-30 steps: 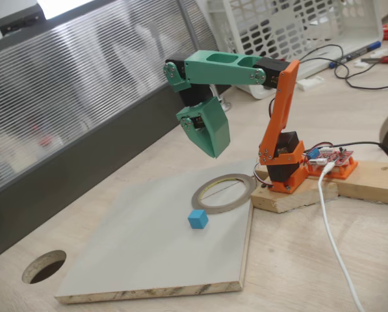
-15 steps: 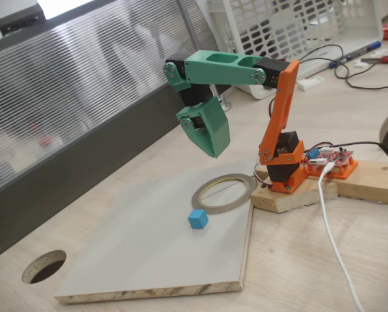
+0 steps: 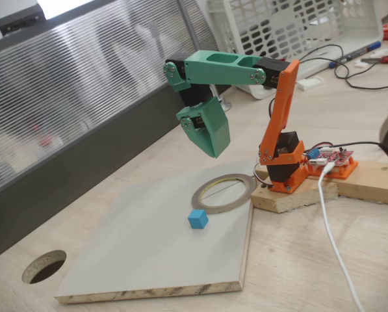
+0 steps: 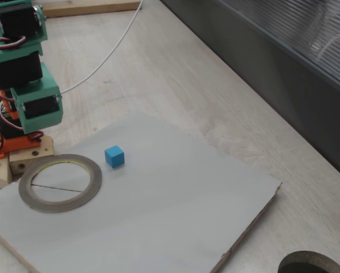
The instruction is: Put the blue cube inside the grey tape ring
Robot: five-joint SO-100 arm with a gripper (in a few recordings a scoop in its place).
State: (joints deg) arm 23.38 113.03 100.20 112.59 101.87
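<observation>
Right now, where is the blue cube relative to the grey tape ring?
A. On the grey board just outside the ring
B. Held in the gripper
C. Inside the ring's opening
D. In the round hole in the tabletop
A: the blue cube sits on the grey board, outside the grey tape ring, apart from the raised gripper.

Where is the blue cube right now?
In both fixed views the blue cube sits on the pale board, just outside the grey tape ring, not touching it.

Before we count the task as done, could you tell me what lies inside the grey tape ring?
Inside the grey tape ring only the pale board shows, crossed by a thin dark line. The blue cube sits on the board outside the ring. Nothing covers the opening.
</observation>
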